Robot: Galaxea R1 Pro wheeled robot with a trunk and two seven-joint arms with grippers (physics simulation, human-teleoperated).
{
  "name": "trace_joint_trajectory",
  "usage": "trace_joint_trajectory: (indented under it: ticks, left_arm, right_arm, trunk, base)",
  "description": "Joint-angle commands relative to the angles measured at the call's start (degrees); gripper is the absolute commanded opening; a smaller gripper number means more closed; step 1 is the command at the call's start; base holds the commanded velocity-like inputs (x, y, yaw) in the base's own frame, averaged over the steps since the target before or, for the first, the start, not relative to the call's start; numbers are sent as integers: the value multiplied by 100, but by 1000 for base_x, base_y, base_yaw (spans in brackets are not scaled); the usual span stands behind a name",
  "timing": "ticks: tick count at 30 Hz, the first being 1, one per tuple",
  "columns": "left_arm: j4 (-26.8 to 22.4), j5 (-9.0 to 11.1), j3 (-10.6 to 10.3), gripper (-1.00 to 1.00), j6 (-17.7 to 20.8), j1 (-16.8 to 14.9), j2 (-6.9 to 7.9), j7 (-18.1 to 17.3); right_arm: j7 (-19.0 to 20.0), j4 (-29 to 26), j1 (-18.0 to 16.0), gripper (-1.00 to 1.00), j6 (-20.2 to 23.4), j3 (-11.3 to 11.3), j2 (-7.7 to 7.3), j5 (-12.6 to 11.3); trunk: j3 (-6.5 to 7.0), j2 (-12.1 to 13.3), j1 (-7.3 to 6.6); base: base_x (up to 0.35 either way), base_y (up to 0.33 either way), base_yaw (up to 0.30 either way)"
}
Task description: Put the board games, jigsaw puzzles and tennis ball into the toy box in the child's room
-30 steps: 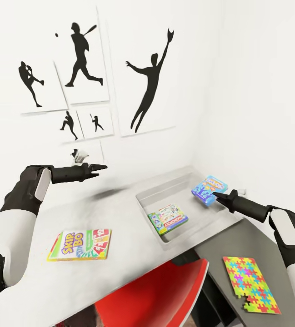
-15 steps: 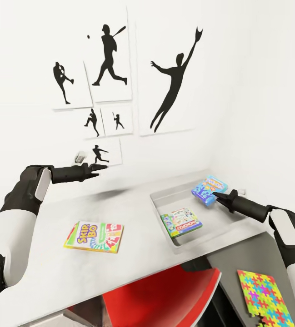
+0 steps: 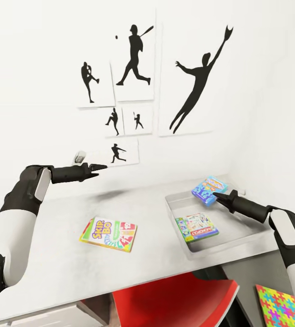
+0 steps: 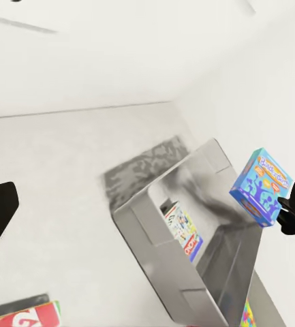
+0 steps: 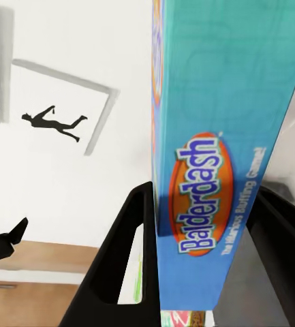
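The right gripper [image 3: 215,195] holds the blue game [image 3: 209,189] by its near edge, fingers [image 5: 130,259] clamped on either side of the box, as the right wrist view shows with the Balderdash lettering running between them. The box hangs tilted in the air over the far right corner of the bin [image 3: 252,229], apart from the bin floor. Its long axis runs from the fingers away toward the far wall, so the box sticks out beyond the fingertips.

The bin sits at the right end of the desk [image 3: 52,254]. Inside it lies the white game [image 3: 196,227], flat, toward the near left part of the bin. The space under the blue game looks free, so the drop seems to call for lowering or simply releasing straight down; the one risk I judge is the far end catching the bin's far wall.

The Skip-Bo game [image 3: 108,234] lies flat on the desk, well left of the bin and nearer the left arm. The left gripper [image 3: 102,167] hovers above the desk beyond it, carrying nothing; its fingers are open, spread wide apart. A puzzle [image 3: 277,308] lies on the dark surface at the near right, below desk level.
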Motion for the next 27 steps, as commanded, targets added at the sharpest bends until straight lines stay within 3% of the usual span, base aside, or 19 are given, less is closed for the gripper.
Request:
trace_joint_trajectory:
  ticks: [1,27]
  left_arm:
    - [2,-21,5,100,16,-6,-1,-32]
    - [2,-22,9,100,7,-6,-3,-39]
  right_arm:
    - [50,5,-6,-100,28,-11,3,29]
    - [48,12,-6,-100,19,-19,-2,35]
  trunk:
    - [-11,-12,4]
    - [-11,-12,4]
  base:
    - [32,0,26]
    - [40,7,2]
